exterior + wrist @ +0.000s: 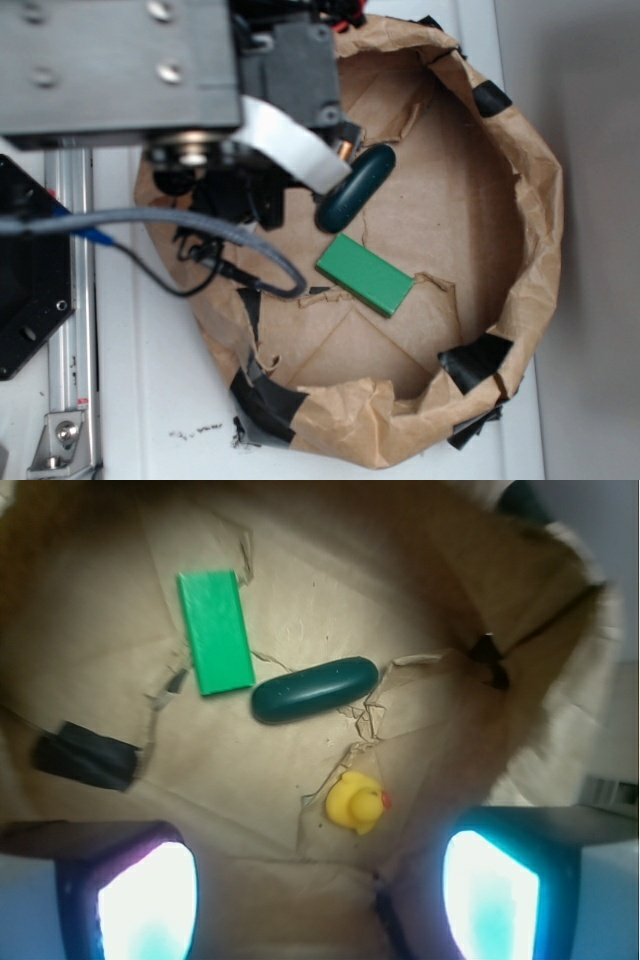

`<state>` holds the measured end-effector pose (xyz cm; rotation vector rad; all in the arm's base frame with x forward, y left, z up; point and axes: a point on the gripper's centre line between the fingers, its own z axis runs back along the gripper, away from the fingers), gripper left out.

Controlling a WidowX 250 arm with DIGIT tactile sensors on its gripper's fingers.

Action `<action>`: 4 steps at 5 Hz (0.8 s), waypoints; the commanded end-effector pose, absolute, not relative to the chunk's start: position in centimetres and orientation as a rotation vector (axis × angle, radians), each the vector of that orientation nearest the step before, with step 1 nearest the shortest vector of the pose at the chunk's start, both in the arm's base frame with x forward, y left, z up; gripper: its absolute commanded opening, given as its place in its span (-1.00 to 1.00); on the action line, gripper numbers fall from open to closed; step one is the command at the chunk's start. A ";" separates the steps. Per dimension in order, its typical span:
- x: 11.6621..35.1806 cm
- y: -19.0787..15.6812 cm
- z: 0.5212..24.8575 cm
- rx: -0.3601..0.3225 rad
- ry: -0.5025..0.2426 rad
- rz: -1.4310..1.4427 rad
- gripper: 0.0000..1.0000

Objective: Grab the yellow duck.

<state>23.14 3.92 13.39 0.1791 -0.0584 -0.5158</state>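
Yellow duck (357, 802) sits btwn wide-open, empty gripper (318, 895) fingers, arm hovering overhead.

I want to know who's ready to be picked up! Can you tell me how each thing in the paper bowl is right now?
yellow duck: upright, free, not grabbed
green block: lying flat
dark green capsule: lying on its side, beside the block
tool: open, empty, above the duck
paper bowl: crumpled, taped, torn floor

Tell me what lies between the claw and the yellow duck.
Nothing: in the wrist view only bare brown paper separates the open claw from the yellow duck.
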 end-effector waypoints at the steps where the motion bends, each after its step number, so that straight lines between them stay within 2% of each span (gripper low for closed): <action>1: 25.5 4.5 9.3 0.194 -0.044 -0.652 1.00; 2: 25.4 3.9 7.5 0.200 -0.066 -0.702 1.00; 3: 24.1 4.6 6.5 0.180 -0.015 -0.782 1.00; 4: 23.4 5.9 6.7 0.174 -0.017 -0.763 1.00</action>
